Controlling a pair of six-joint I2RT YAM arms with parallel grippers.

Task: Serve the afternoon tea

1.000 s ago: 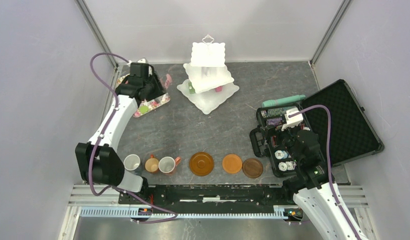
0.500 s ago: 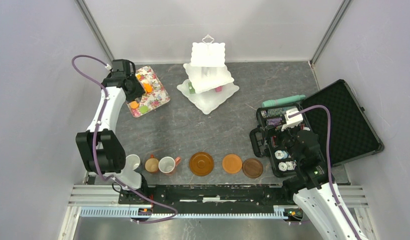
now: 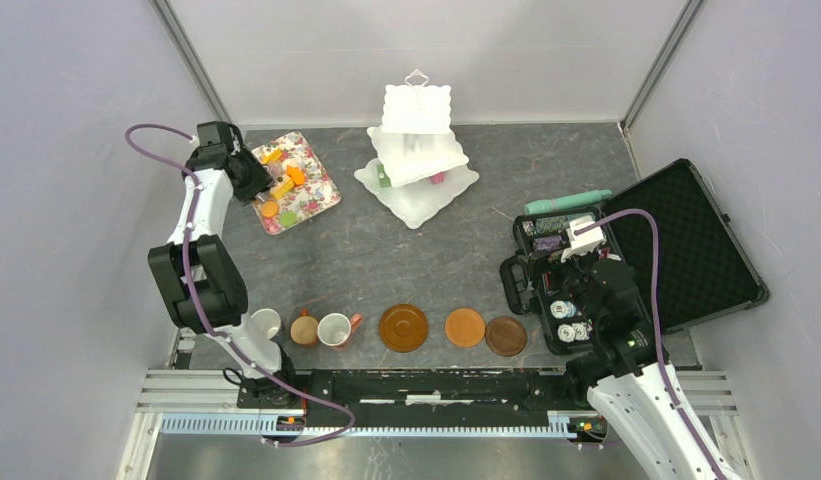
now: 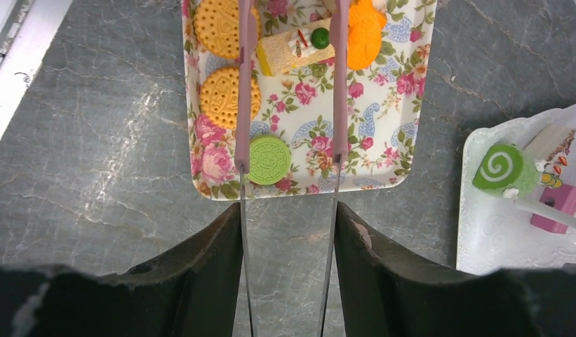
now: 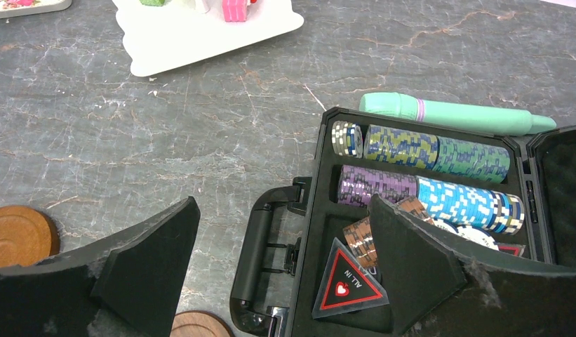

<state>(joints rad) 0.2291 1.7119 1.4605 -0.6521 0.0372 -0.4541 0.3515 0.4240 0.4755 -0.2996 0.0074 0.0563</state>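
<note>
**Item under handling.** The toy cakes not yet served lie on the floral tray (image 4: 383, 161) at the far left of the worktop (image 3: 386, 260). They are a yellow slice (image 4: 296, 48) topped with a green ball, a green sandwich biscuit (image 4: 269, 160), two orange biscuits (image 4: 230, 97) and an orange piece (image 4: 365, 31). A green swirl cake (image 4: 504, 170) and a pink block (image 4: 558, 214) already sit on the lowest tier of the white stand (image 3: 416, 190).

**Handling judgement.** The pieces look light, rigid and smooth-skinned. They are unlikely to crush but liable to slip or skate on the glossy tray. The flat biscuits offer only a thin rim. The slice is best pinched across its long flat sides, low down (its topping should be left alone).

**Fingers.** The left fingers (image 4: 208, 274) are part-closed on a pair of pink-tipped tongs (image 4: 243, 119). The tong arms stand apart over the tray, with the green biscuit just inside the left arm and the slice between the tips. Nothing is pinched. The right fingers (image 5: 151, 260) are spread wide and empty, hovering over the open chip case (image 3: 686, 250).

**Surface and room.** The worktop is dark, stone-patterned, flat and hard. Tray and stand are near each other with bare worktop between. The stand's tiers overhang one another, so entry to the lower tier should be from the side. Three mugs (image 3: 304, 328) and three saucers (image 3: 464, 327) are lined along the near edge, well apart from the tray.
</note>
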